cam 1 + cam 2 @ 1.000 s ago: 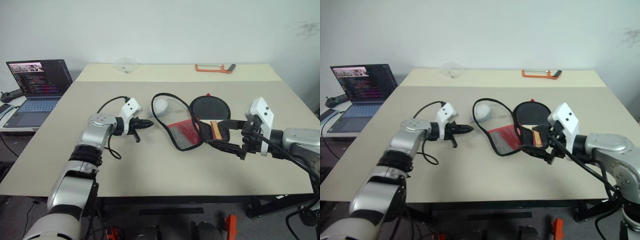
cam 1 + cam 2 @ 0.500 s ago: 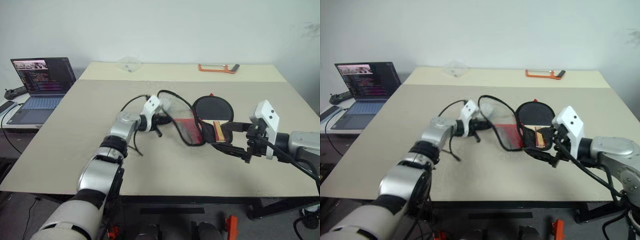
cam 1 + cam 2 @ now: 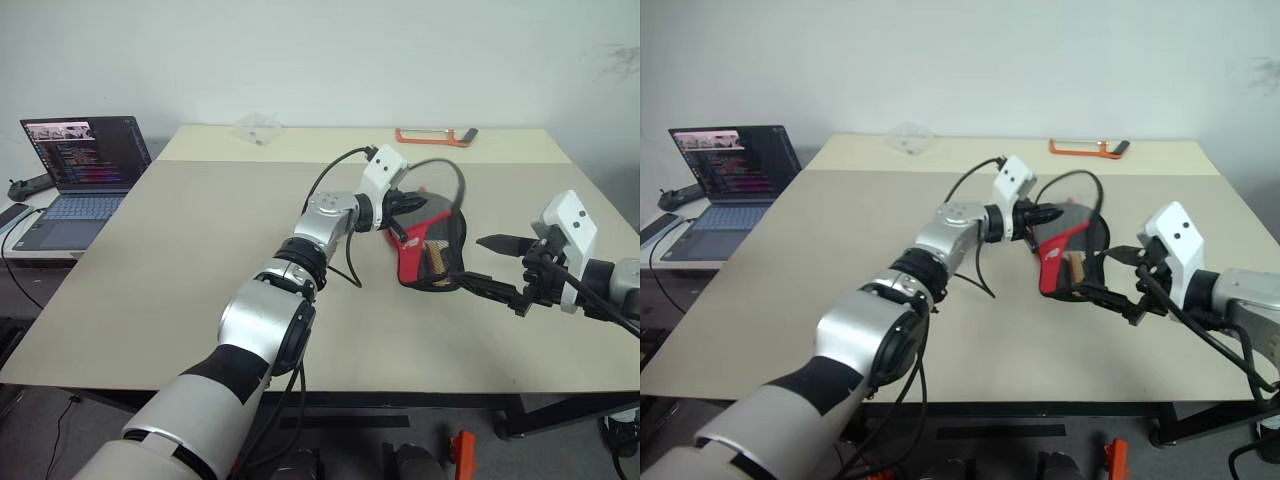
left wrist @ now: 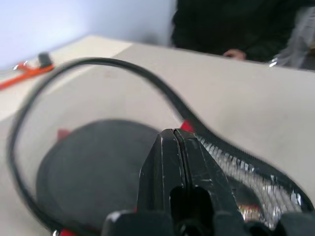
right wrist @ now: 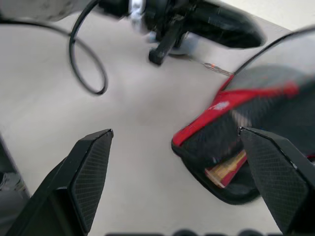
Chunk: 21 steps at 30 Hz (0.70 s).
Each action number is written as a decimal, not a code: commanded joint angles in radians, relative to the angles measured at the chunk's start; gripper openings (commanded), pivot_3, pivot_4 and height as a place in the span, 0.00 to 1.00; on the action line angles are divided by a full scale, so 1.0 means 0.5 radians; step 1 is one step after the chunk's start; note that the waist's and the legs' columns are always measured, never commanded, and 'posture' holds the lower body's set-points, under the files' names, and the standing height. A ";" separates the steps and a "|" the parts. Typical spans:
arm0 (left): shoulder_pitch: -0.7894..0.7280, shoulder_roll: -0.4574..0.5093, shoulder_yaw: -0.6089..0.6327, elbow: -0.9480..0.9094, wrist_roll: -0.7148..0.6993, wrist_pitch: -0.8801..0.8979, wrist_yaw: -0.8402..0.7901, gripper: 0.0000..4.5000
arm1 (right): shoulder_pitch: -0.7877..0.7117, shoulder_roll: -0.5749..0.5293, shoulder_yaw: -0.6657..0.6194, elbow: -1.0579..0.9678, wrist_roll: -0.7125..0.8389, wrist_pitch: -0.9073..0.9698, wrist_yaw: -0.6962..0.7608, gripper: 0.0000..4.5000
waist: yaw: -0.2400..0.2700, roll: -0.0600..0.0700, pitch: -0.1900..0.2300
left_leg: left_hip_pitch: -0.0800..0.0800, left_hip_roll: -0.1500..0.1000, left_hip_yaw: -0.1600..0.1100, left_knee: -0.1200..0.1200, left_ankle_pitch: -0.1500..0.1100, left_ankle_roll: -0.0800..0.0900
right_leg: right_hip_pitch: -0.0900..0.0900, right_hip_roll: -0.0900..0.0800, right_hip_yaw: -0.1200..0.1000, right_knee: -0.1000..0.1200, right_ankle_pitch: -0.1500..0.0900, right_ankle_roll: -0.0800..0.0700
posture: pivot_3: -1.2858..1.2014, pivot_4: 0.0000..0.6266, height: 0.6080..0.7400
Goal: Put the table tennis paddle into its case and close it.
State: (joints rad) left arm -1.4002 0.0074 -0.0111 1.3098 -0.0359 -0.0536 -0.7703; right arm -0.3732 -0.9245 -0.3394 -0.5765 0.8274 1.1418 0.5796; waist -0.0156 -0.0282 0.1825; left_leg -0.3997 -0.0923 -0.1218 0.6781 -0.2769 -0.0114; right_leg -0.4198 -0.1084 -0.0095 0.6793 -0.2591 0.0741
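Left gripper (image 3: 408, 205) shut but empty, pushing the case (image 3: 432, 243) flap over the paddle (image 5: 227, 169). Paddle inside case, handle end under the flap's mesh just ahead of wide-open right gripper (image 3: 492, 264), fingers (image 5: 91, 167) empty.

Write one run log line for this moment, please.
left hand: shut, empty, against case flap | case: paddle handle visible inside, unzipped | right hand: open, beside case

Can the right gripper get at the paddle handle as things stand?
No: the right gripper is open, but the flap's mesh now lies over the handle, between it and the gripper.
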 commanded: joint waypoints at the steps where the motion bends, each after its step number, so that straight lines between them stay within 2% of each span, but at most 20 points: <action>1: -0.050 0.055 0.038 -0.030 0.024 -0.092 0.028 0.00 | -0.071 0.064 -0.028 0.112 -0.075 -0.047 -0.133 1.00 | -0.001 0.000 0.000 | 0.000 0.000 0.000 0.000 0.000 0.000 | 0.000 0.000 0.000 0.000 0.000 0.000 | 0.52 0.24 1.00; 5: 0.011 0.183 0.086 -0.080 -0.018 -0.132 -0.182 0.00 | -0.175 0.196 0.145 0.362 -0.283 -0.165 -0.265 1.00 | -0.011 0.000 0.000 | 0.000 0.000 0.001 0.000 0.002 -0.004 | -0.001 0.000 0.001 0.000 0.000 0.000 | 0.52 0.24 1.00; 11: 0.220 0.459 0.144 -0.359 -0.151 -0.021 -0.714 0.00 | -0.516 0.499 0.484 1.102 -0.736 -0.496 -0.444 1.00 | -0.043 0.002 -0.001 | 0.003 0.001 0.003 -0.001 0.004 -0.007 | -0.002 0.001 0.004 0.002 0.000 -0.001 | 0.52 0.24 1.00; 16: 0.485 0.641 0.128 -0.859 -0.311 0.296 -1.104 0.00 | -0.742 0.675 0.594 1.702 -0.992 -0.743 -0.482 1.00 | -0.045 0.002 -0.001 | -0.001 0.000 0.001 -0.001 0.004 -0.008 | -0.005 0.001 0.004 -0.001 0.000 -0.001 | 0.52 0.24 1.00; 21: 0.708 0.819 0.124 -1.376 -0.443 0.644 -1.201 0.00 | -0.898 0.802 0.605 2.169 -1.141 -0.957 -0.465 1.00 | -0.045 0.002 -0.001 | -0.002 0.000 0.000 -0.001 0.004 -0.008 | -0.005 0.000 0.002 -0.002 0.000 -0.001 | 0.52 0.24 1.00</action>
State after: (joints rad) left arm -1.0420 0.3920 0.0463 0.7154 -0.2243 0.2304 -1.3508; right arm -0.7907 -0.5216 -0.0297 0.4716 0.2828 0.7132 0.3456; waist -0.0379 -0.0270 0.1820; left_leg -0.4005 -0.0922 -0.1220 0.6777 -0.2748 -0.0156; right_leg -0.4222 -0.1083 -0.0083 0.6785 -0.2589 0.0737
